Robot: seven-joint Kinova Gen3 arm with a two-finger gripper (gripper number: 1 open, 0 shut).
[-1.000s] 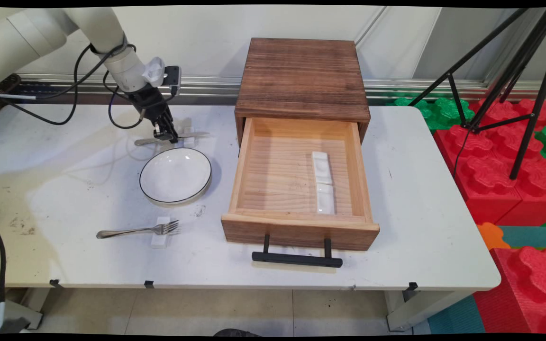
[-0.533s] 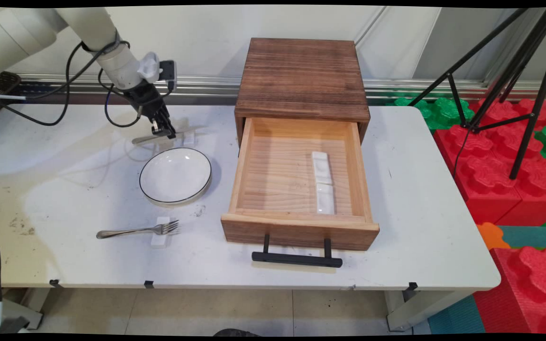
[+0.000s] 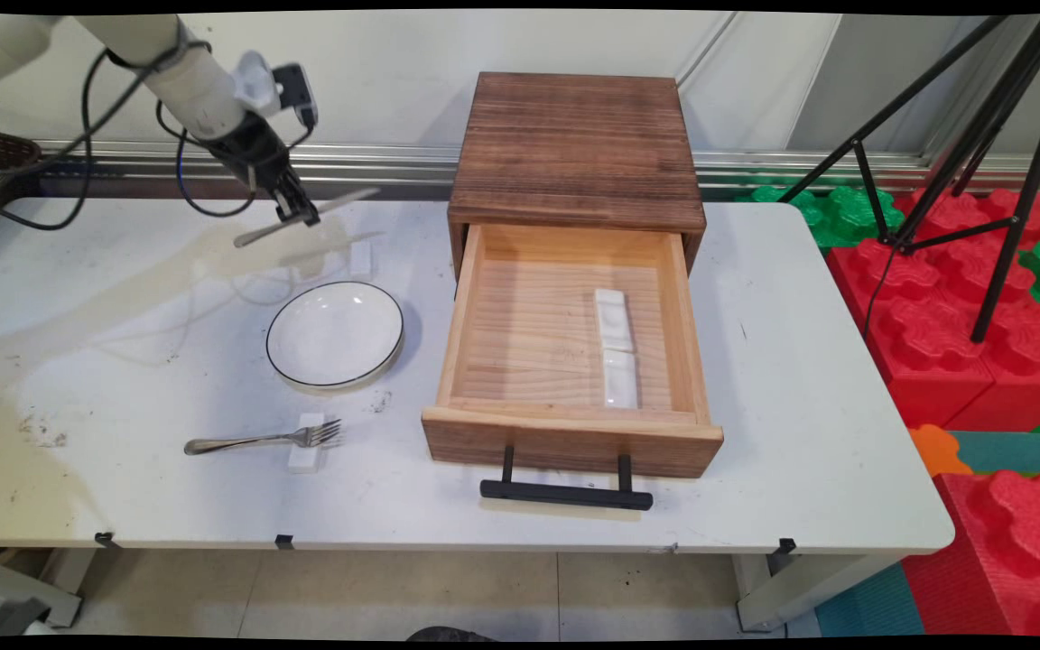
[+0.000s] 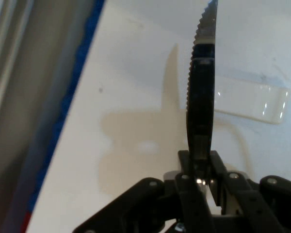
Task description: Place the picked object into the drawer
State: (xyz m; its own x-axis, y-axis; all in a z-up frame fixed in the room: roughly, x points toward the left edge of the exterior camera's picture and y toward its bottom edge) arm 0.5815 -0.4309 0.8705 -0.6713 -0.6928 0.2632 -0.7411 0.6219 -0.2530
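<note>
While raised above the tabletop [image 3: 168,361] at back left, the claw [image 3: 299,213] is clenched on a knife [image 3: 303,217], gripping it near the middle; knife tilted, clear of the surface. Small white rest [image 3: 360,259] lies just below it on the tabletop, plate [image 3: 335,335] nearer the camera, fork [image 3: 263,440] with its tines on another white rest [image 3: 308,454]. Open wooden drawer [image 3: 565,361] to the right, two white rests [image 3: 617,348] inside.

Hand view: claw [image 4: 201,167] fingers [image 4: 186,182] pressed tight on the knife [image 4: 201,97], serrated edge facing left, blade running up from the claw. White rest [image 4: 250,99] on the tabletop [image 4: 136,73] beyond, right of the blade.
</note>
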